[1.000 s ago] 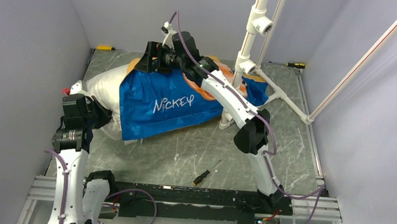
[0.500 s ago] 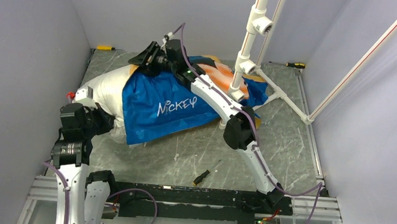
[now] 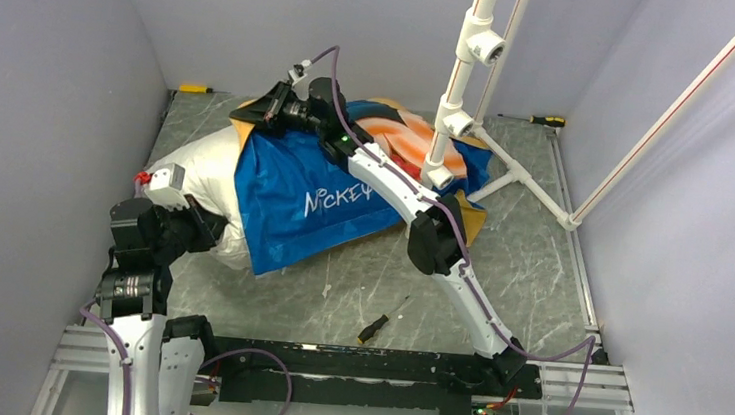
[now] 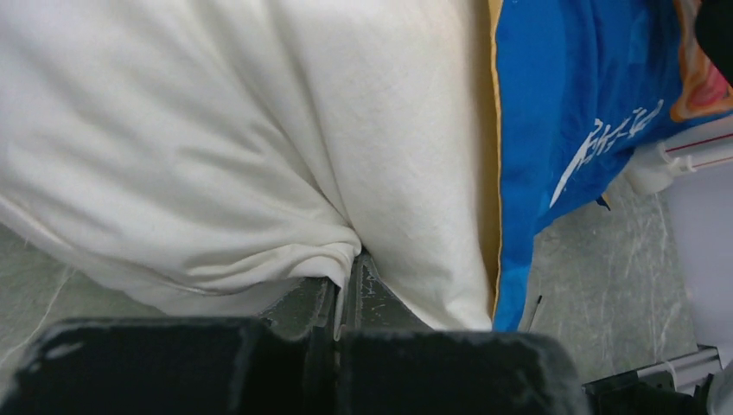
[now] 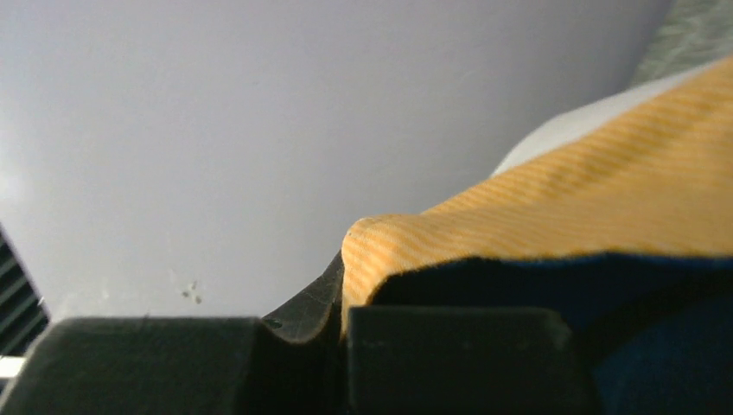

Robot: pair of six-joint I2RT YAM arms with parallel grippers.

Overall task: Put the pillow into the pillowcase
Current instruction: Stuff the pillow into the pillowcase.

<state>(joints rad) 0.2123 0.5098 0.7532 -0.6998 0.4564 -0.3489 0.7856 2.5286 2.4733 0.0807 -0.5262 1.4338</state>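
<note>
- Pillow [image 3: 194,167]: half sheathed. The part farther from the left end effector [image 4: 346,275] is covered by the pillowcase [image 3: 314,203], and the bare end bulges toward that end effector.
- The left end effector is clenched on a pinched fold of the pillow's white cloth. The bulk of the pillow lies directly ahead of its fingers, and the case's open edge is seen beyond them to the right.
- The right end effector [image 5: 341,290] is clenched on the orange hem of the pillowcase, with the blue cloth trailing behind it and the white pillow just beyond.
- The step is judged to be drawing the case over the bare end.
- The hem is best pulled toward the left end effector while the pillow is held firm against that pull.
- The mouth should be held high and wide, so that the plump corner is not snagged.
- A pinch on thin cloth may be lost if it is tugged sharply.
</note>
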